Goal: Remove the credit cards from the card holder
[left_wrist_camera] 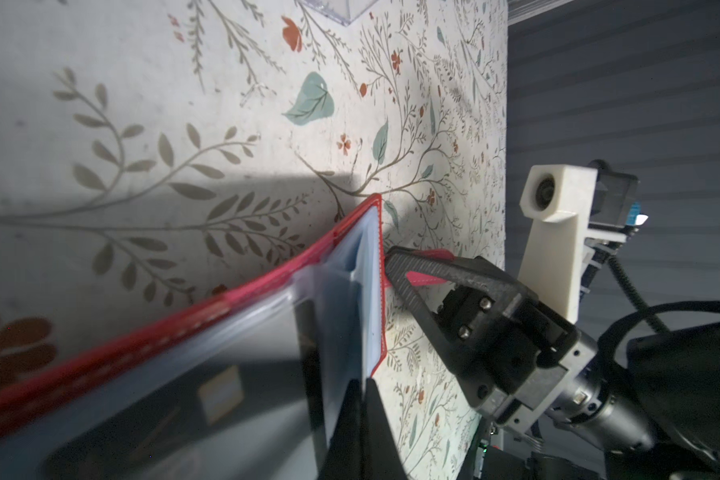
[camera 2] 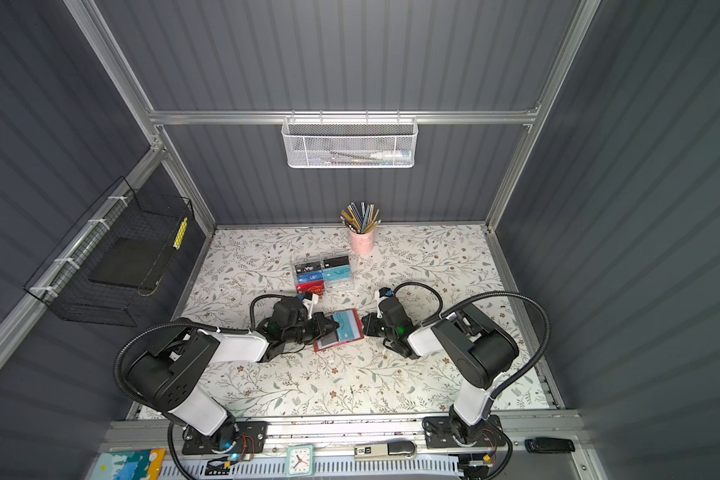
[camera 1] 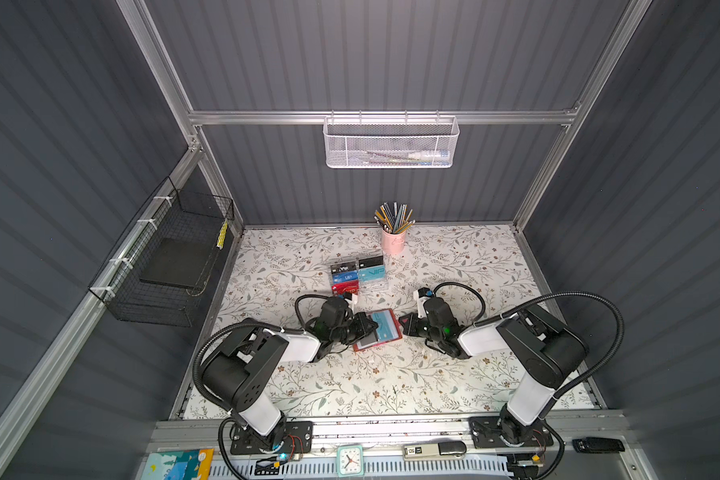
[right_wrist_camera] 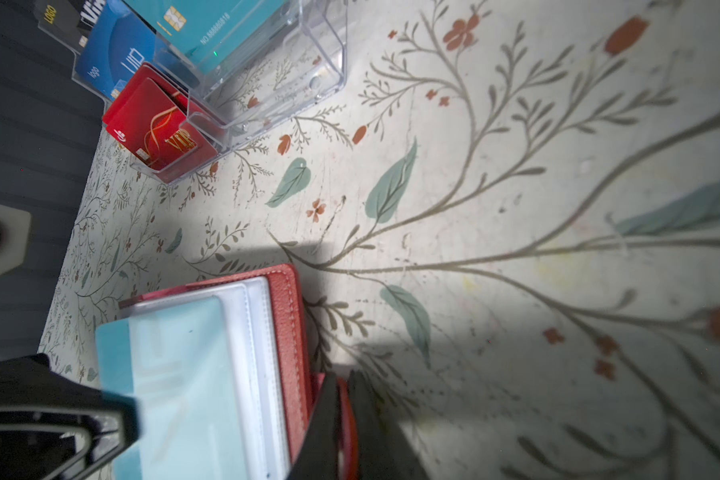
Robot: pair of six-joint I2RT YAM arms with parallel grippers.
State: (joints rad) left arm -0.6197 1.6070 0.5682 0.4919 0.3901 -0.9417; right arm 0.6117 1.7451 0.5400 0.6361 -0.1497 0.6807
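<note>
Grey-walled floral tabletop (camera 1: pixel 350 386); left pincer (left_wrist_camera: pixel 360 386) tight on teal card (right_wrist_camera: pixel 113 353), right pincer (right_wrist_camera: pixel 341 382) on holder (right_wrist_camera: pixel 285 332)

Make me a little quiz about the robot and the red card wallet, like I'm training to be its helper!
1. True or false: the card holder lies closed.
2. The right tool pinches: A) the holder's red tab, B) a pencil, C) the clock?
3. What colour is the card gripped by the left tool?
Key: 1 false; 2 A; 3 teal.
</note>
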